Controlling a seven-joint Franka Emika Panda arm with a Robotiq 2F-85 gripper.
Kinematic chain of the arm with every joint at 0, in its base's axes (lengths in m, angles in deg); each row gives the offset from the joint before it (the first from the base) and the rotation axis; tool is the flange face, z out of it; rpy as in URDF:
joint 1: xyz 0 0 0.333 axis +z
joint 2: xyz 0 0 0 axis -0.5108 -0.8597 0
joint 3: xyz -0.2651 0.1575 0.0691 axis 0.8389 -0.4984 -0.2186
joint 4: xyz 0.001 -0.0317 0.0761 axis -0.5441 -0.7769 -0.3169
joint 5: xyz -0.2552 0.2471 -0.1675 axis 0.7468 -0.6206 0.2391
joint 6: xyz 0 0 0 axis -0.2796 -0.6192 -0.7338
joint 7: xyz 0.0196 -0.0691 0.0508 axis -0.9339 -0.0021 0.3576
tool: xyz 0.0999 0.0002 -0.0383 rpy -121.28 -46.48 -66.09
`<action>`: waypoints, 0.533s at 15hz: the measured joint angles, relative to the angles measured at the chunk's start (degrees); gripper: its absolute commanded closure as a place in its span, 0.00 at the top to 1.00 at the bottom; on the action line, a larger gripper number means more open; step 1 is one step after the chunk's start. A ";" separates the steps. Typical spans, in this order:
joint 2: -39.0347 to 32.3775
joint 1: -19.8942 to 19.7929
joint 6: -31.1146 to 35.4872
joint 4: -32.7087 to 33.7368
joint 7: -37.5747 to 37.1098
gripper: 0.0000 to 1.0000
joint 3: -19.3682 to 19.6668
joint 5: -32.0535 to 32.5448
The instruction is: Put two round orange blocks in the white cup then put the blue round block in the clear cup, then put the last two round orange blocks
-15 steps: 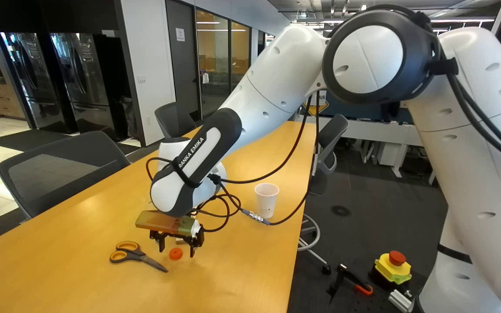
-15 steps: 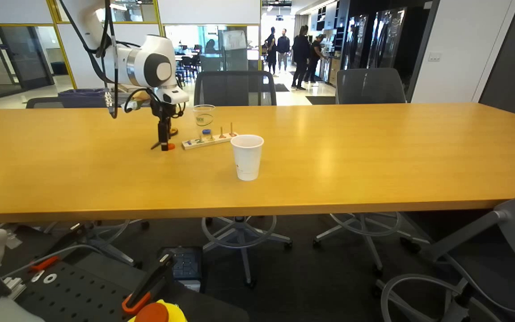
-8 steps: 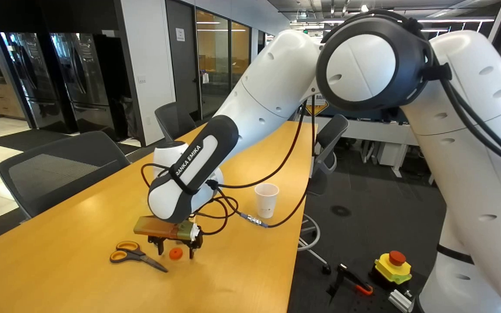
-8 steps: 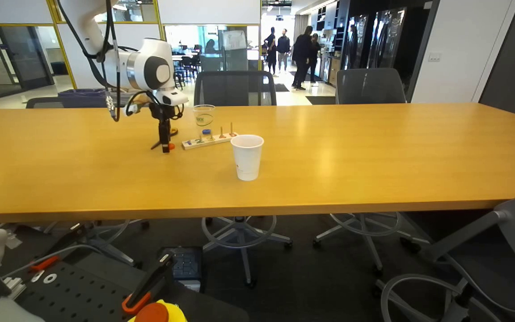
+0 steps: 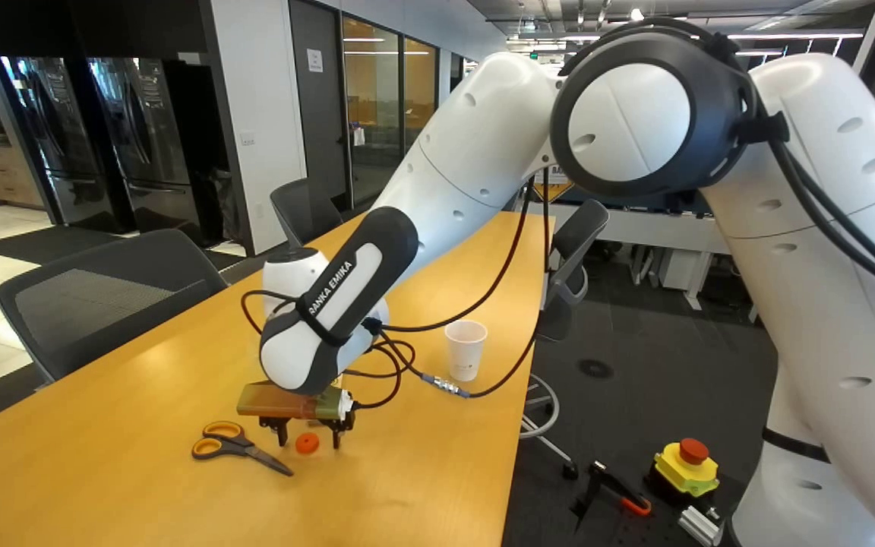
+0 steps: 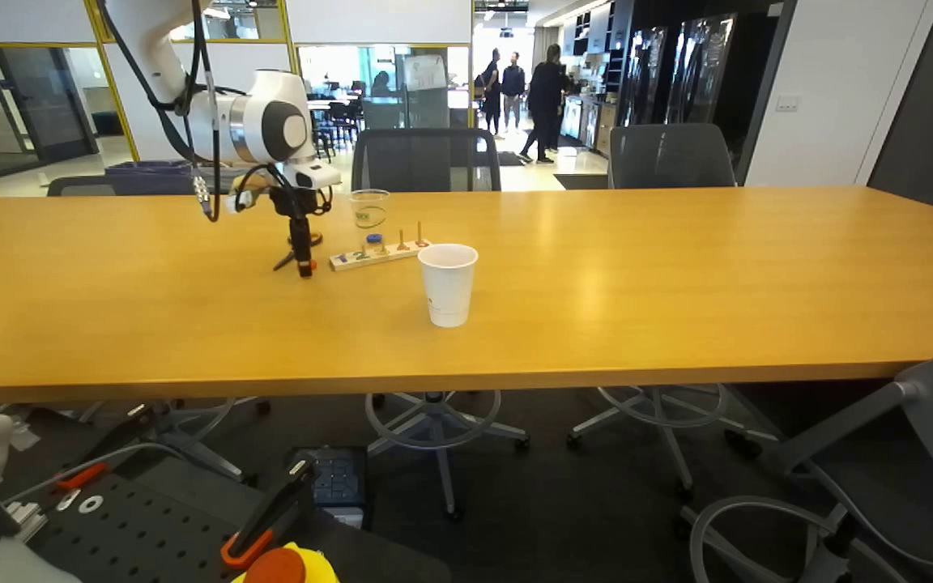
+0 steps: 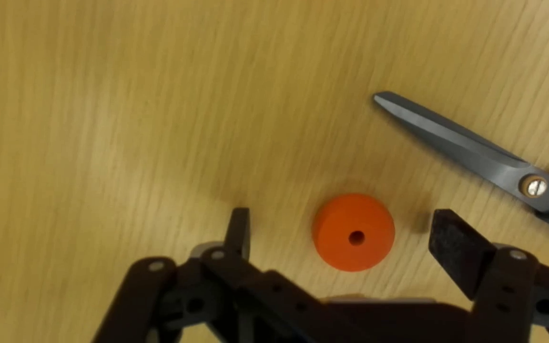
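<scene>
End effector [image 5: 310, 444] has lowered, gaps flanking the round orange block [image 7: 353, 226].

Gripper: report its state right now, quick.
Gripper: open, holding nothing; its jaws stand on either side of a round orange block, with a gap showing on each side in the wrist view.

In the wrist view, orange is shown by the round block [image 7: 350, 252], grey by the scissors' blades [image 7: 460, 143] at its two o'clock, streaked gold by the tabletop [image 7: 136, 119], black by the pincer [image 7: 341, 224]; in both exterior views, white by the tall cup [image 6: 448, 291]
</scene>
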 measured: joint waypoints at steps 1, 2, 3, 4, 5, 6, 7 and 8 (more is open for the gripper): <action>-0.04 0.00 -0.06 0.00 0.74 0.58 -0.01 0.00; -0.05 0.00 -0.18 0.00 1.45 0.51 -0.01 0.01; 0.07 0.00 -0.57 0.02 1.96 0.44 0.00 0.08; 0.23 0.00 -0.76 0.08 2.44 0.36 0.01 0.11; 0.38 0.00 -0.95 0.13 2.90 0.29 0.01 0.14; 0.47 0.00 -1.05 0.19 3.34 0.20 0.01 0.19; 0.53 0.00 -1.19 0.28 3.73 0.20 0.01 0.29; 0.74 0.03 -1.36 0.40 4.00 0.22 -0.02 0.37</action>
